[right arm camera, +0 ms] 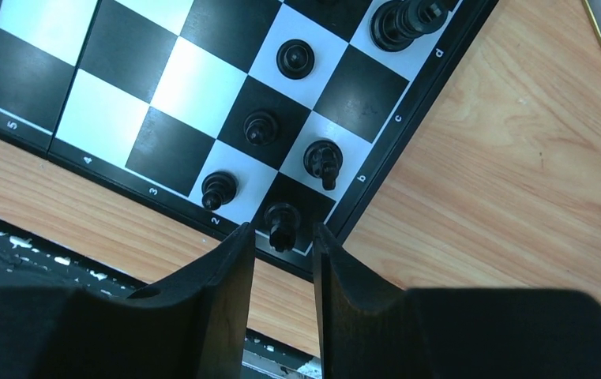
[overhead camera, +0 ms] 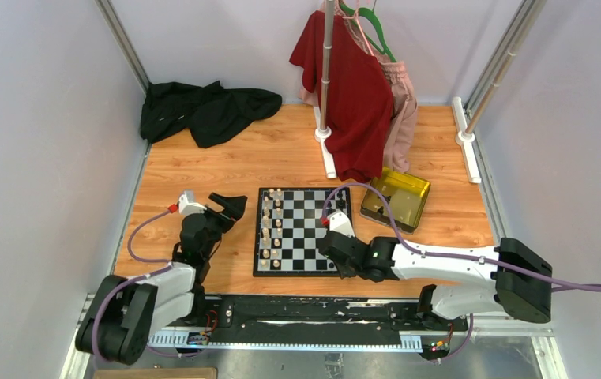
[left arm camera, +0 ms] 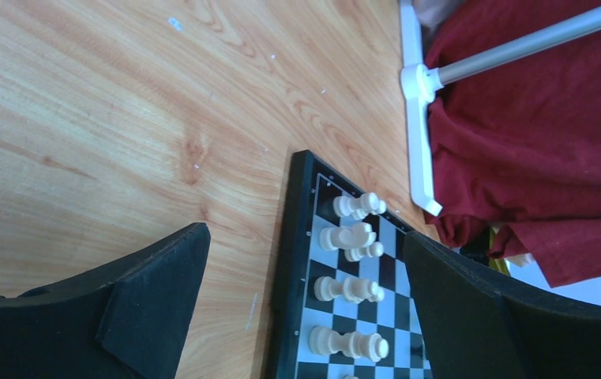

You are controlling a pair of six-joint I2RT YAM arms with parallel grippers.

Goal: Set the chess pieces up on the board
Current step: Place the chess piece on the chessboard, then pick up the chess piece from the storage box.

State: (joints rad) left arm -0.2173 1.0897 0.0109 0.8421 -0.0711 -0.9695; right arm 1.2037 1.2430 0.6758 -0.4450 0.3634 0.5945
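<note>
Several black chess pieces [right arm camera: 259,126] stand on the corner squares of the flat black-and-white checkered chessboard [overhead camera: 302,237], which lies on the light wooden bench [overhead camera: 202,166] between the two arms. The right jaws are partly open, with one black finger [right arm camera: 218,292] on each side of the black corner piece [right arm camera: 281,225]. A thin gap shows on both sides of that piece, so the jaws hold nothing.

White characters are printed on the board's black border. The digits "5", "4", "3" and "2" run along one edge, and the letters "b", "c" and "d" run along the adjoining edge.

Two rows of cream-white chess pieces [overhead camera: 272,229] line the board's left side. The left jaws are spread wide and empty, hovering over the bench just beside the board's far-left corner.

A shiny yellow-gold rectangular tray [overhead camera: 396,197] sits just beside the board's far-right corner. Behind it, a dark red garment [overhead camera: 352,95] hangs on a silver metal rack [overhead camera: 327,71], next to a pink garment [overhead camera: 401,118] on a green hanger [overhead camera: 372,20]. A crumpled black cloth [overhead camera: 206,110] lies at the bench's far-left corner.
</note>
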